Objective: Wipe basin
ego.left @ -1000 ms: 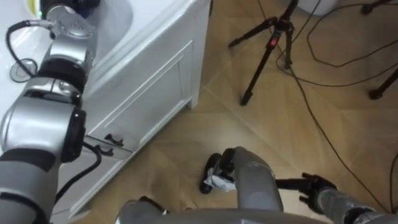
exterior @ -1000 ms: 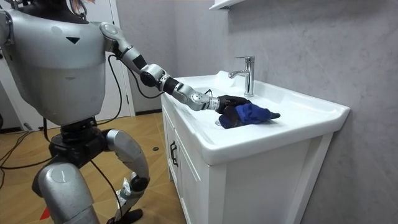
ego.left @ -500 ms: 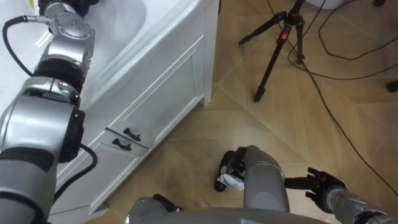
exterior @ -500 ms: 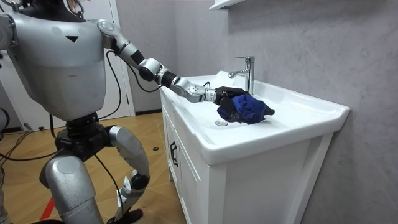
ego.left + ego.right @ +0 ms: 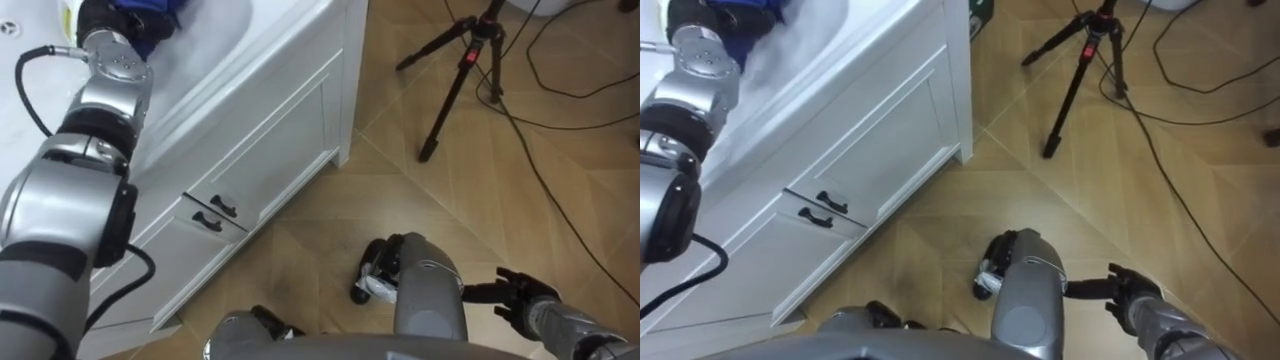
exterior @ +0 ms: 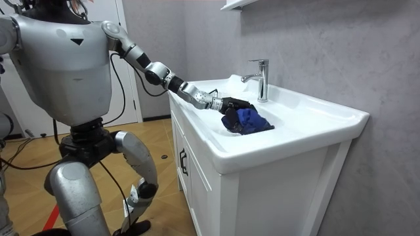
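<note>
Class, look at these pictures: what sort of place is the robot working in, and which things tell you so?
Probably a bathroom, set up for filming: a white basin with a chrome tap sits on a white cabinet, and a tripod stands on the wooden floor.

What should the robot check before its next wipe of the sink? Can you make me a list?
1. Blue cloth is inside the basin: ok, it lies in the bowl.
2. Left hand is on the cloth: ok, it meets the cloth's near side.
3. The hand grips the cloth firmly: cannot tell.
4. Tap is out of the wiping path: ok, it stands behind the cloth.
5. Right hand is out of the way: ok, it hangs open, low over the floor.
6. Tripod is away from the robot: ok, it stands off to the robot's right.
</note>
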